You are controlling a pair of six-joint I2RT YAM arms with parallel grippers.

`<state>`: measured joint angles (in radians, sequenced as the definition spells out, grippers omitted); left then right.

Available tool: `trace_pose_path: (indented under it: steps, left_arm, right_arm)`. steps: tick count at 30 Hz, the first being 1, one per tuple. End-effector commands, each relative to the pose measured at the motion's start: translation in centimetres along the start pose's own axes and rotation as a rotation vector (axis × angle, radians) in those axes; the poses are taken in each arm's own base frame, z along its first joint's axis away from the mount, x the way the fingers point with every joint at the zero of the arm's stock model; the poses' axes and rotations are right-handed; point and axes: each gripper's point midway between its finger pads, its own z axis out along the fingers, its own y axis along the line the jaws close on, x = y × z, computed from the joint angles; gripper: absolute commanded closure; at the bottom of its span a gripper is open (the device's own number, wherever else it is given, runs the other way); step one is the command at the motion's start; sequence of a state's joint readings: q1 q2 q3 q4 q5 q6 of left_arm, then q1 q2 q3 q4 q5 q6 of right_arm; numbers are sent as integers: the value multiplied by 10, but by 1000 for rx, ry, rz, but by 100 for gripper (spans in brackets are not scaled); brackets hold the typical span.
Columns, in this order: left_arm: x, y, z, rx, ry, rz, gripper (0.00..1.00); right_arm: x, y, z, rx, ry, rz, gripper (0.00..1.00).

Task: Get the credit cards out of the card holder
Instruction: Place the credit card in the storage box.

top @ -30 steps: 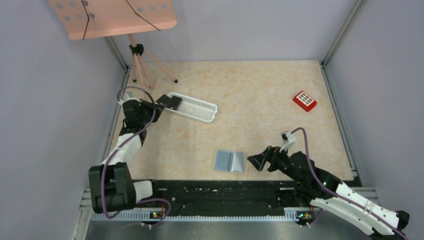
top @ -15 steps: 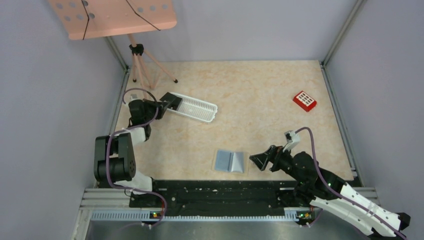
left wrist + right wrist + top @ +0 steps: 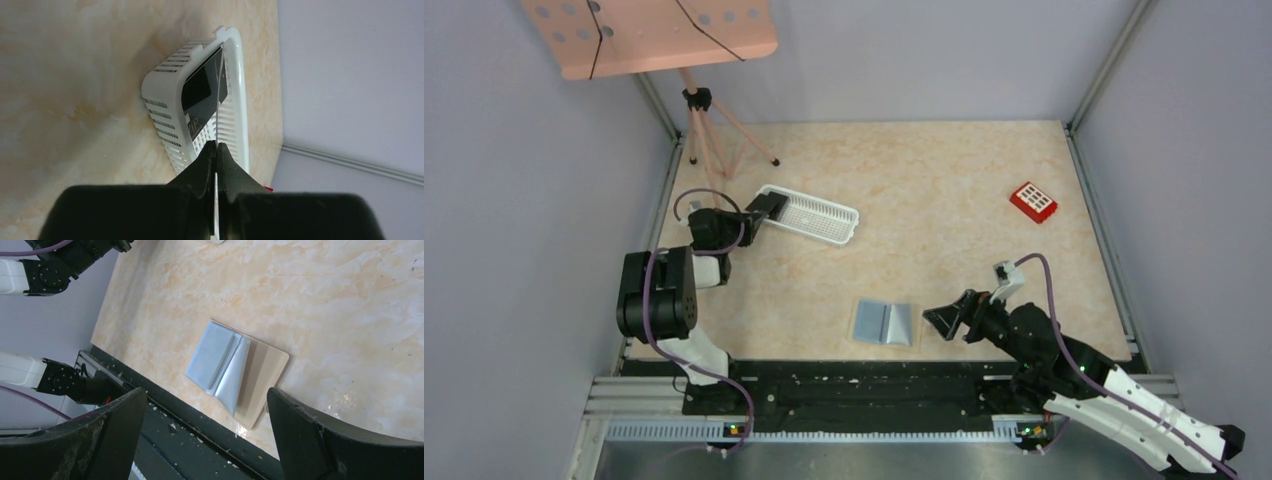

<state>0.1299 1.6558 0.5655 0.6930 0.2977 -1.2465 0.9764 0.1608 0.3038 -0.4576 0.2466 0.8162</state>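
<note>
Clamped on a dark card (image 3: 200,92), the left pincer (image 3: 216,146) holds it edge-on above one end of the white slotted basket (image 3: 159,112), in the upper left of the overhead view. The likely trouble is at the release: the card stands on its thin edge and close to the basket's rim, so if the jaws part while it is tilted it may lean on the rim or tip out onto the table (image 3: 350,300) instead of lying flat inside. A thin, smooth card held only at its edge could also slip early. The right pincer (image 3: 939,320) is spread wide and grips nothing. The card holder (image 3: 235,367) lies open on the table at the lower middle of the overhead view, near the table's front edge. It is just beside the right pincer's tips and apart from them, and well apart from the left pincer. Its pale flap stands partly raised, so a careless closing or nudge by the right pincer could push the light holder toward that front edge. Whether cards remain inside cannot be told.
</note>
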Motion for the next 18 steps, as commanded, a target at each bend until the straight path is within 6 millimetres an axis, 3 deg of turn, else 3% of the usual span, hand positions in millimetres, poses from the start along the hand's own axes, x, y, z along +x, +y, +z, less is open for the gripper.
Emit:
trace_pose_path:
  steps: [1, 8, 18]
  left_arm:
    - [-9, -13, 4, 72, -40, 5, 99]
    - [-3, -8, 8, 57, -20, 9, 91]
    - [9, -22, 8, 86, 4, 35, 74]
  right_arm:
    - [-20, 12, -3, -19, -55, 29, 10]
    - [-19, 10, -2, -10, -59, 35, 11]
    - [-16, 7, 0, -2, -56, 45, 11]
